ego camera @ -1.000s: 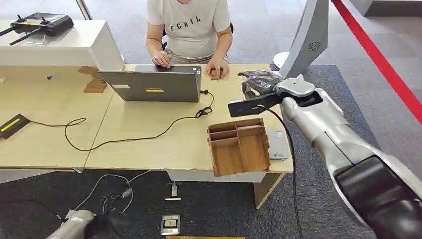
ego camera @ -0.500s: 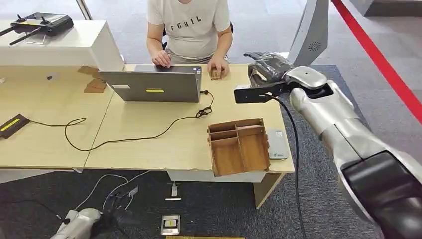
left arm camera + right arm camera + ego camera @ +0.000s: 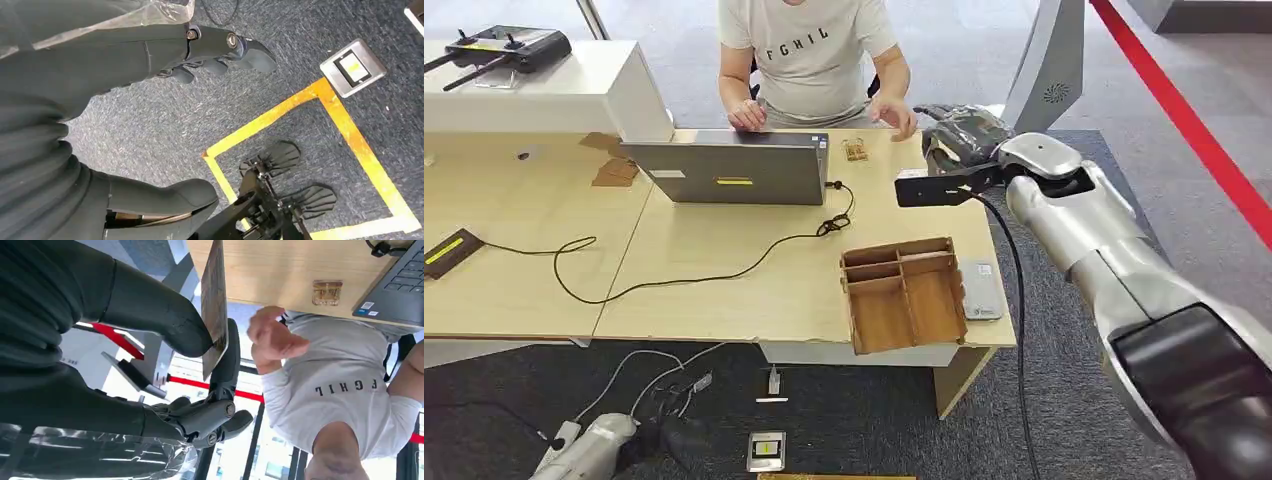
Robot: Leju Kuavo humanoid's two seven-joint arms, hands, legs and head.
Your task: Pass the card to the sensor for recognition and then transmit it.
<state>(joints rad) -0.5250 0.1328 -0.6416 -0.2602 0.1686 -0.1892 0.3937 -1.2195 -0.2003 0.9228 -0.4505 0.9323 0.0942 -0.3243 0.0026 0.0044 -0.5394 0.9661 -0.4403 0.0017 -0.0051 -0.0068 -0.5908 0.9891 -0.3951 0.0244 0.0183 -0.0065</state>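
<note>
My right hand (image 3: 961, 138) is raised over the table's far right corner, in front of the seated person (image 3: 809, 55). In the right wrist view its thumb and a finger (image 3: 227, 357) pinch a thin brown card (image 3: 215, 300), held on edge. The person's hand (image 3: 894, 112) is lifted and reaches toward the card, a short gap away (image 3: 272, 337). The grey flat sensor (image 3: 981, 290) lies on the table's near right edge, beside the wooden tray (image 3: 904, 293). My left hand (image 3: 215, 47) hangs low over the carpet, its fingers apart and holding nothing.
A grey laptop (image 3: 734, 170) stands open before the person, with a black cable (image 3: 684, 275) running across the table. A small wooden piece (image 3: 856, 150) lies near the person. A white cabinet (image 3: 544, 90) carries a controller. Yellow floor tape (image 3: 300, 100) marks the carpet.
My right hand rose a little over the table's far right corner, then nearly stopped. The person's hand left the small wooden piece and reaches toward the card.
</note>
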